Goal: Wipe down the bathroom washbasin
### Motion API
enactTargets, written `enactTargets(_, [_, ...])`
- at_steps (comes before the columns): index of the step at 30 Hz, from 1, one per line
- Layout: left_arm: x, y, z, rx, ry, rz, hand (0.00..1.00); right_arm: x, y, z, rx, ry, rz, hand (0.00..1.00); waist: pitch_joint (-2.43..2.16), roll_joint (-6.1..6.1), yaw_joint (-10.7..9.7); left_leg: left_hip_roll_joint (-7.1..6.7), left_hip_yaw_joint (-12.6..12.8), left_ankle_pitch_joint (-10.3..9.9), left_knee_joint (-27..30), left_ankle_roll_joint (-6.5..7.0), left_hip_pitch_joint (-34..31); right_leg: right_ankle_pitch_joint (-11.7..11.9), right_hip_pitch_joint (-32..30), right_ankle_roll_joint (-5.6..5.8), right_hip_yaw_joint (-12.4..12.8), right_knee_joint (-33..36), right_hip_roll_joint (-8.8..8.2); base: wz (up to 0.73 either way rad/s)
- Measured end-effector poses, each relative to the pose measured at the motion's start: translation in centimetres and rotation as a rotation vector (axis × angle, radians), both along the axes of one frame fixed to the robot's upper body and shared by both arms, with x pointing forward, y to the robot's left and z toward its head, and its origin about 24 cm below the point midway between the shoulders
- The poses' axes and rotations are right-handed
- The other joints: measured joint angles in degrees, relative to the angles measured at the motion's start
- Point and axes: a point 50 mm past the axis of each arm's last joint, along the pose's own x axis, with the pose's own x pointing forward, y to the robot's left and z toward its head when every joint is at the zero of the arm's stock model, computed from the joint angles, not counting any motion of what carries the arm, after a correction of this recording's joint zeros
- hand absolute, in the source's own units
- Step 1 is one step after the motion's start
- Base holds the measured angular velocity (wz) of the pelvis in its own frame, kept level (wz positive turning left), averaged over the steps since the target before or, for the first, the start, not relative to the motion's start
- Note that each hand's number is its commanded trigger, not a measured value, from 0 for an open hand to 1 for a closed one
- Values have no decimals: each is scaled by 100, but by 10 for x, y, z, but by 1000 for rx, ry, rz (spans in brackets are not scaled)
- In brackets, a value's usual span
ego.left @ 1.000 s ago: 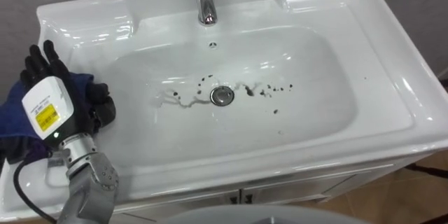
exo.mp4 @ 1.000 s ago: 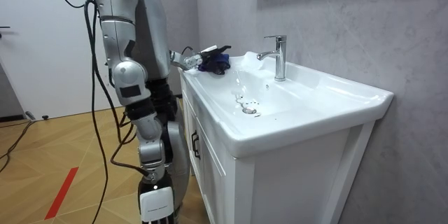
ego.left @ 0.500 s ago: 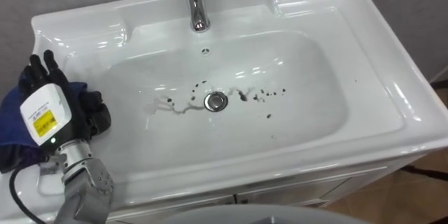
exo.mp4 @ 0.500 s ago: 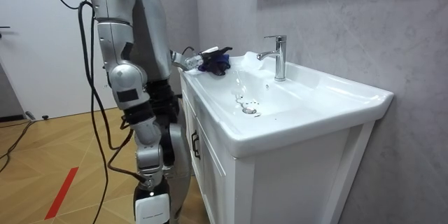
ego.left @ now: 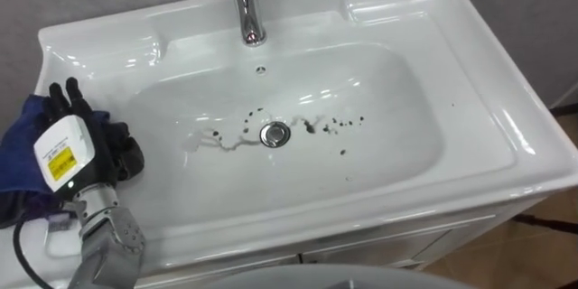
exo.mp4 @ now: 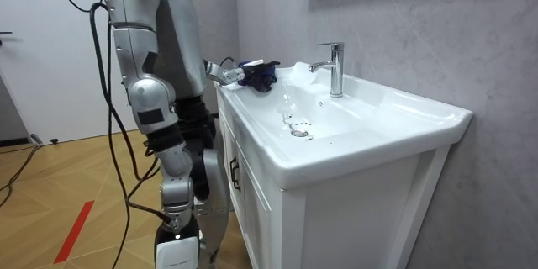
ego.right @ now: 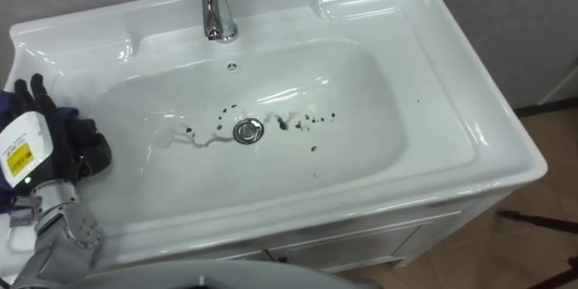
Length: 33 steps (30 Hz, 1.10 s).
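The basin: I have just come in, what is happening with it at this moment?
A humanoid robot stands at the white basin to wipe it. Its left hand rests on a dark blue cloth at the basin's left rim, outside the bowl. Dark specks and a smeared streak lie around the drain, below the faucet, so the bowl is not yet wiped clean.

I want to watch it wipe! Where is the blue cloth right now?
The blue cloth lies on the basin's left rim, under the robot's left hand, well left of the drain in the left eye view.
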Motion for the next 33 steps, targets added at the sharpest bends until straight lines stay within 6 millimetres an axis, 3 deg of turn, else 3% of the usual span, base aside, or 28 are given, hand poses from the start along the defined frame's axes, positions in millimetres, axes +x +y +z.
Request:
enactTargets(11, [-1,5,-2,-22,50,-9,2,0,-1,1,18,25,-13,0,-1,0,-1,53,20,6,-3,-11,6,15,-4,-40,5,-5,50,0])
enactTargets(12, [-1,5,-2,-20,52,-9,21,0,-1,1,18,25,-14,0,-1,0,-1,59,20,6,-3,-11,6,14,-4,-47,5,-6,56,0])
enactTargets(13, [-2,6,-3,-17,58,-9,51,0,-1,1,17,28,-15,0,-1,0,-2,68,21,8,1,-13,8,11,-4,-61,6,-6,65,-4])
enactTargets(14, [-3,8,-3,-13,65,-8,60,0,-1,1,17,31,-16,0,-2,-2,-4,71,25,29,0,-49,11,9,-3,-72,8,-4,66,-4])
enactTargets(15, [-4,9,-4,-12,72,-8,91,-1,-1,1,19,32,-16,0,-2,-2,-5,74,25,43,-1,-72,10,7,-4,-83,7,-3,67,-3])
enactTargets(16, [-4,9,-4,-12,75,-8,100,-1,0,1,20,32,-17,0,-2,-2,-4,77,25,48,0,-80,10,7,-4,-88,7,-3,70,0])
enactTargets(33, [-5,12,0,132,46,-39,100,7,0,1,30,32,-10,0,-18,-29,-4,101,175,74,-5,-119,4,-15,-4,-129,0,-4,89,0])
